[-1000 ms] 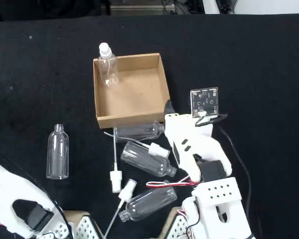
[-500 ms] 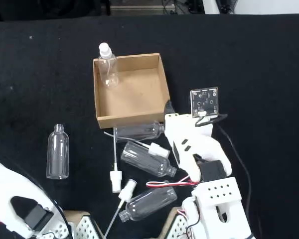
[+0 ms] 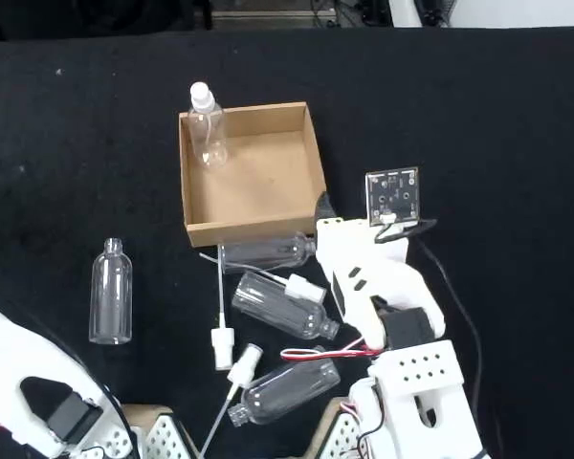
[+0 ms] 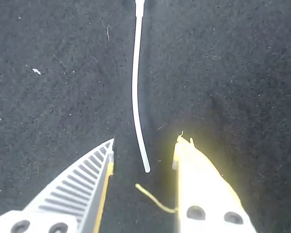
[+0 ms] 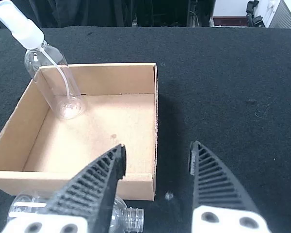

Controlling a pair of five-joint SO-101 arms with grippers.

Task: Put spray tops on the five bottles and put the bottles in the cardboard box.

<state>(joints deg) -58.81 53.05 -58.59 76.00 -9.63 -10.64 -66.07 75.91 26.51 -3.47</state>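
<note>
**Clear plastic bottles: one capped in the box, four out on the cloth**

One clear plastic bottle (image 3: 208, 132) with a white spray top stands in the square brown cardboard box (image 3: 252, 231), in the corner farthest from my right gripper (image 5: 157, 146). That gripper hangs half open above the box's near wall, by the closest corner, and holds nothing. Under one of its fingers lies an uncapped bottle (image 3: 266, 253), on its side just outside that wall.

Two more lie back toward the right arm's base. The middle bottle (image 3: 282, 306) has a loose spray top (image 3: 306, 287) resting on it, and the nearest bottle (image 3: 282, 387) lies beside two other spray tops (image 3: 222, 344). A fifth bottle (image 3: 111, 292) lies well apart from them, on my left arm's side.

My left gripper (image 4: 145, 141) is open too, low over the black table cover (image 3: 478, 115). The free end of a thin white dip tube (image 4: 135, 87) lies between its fingertips, and they do not pinch it.
</note>
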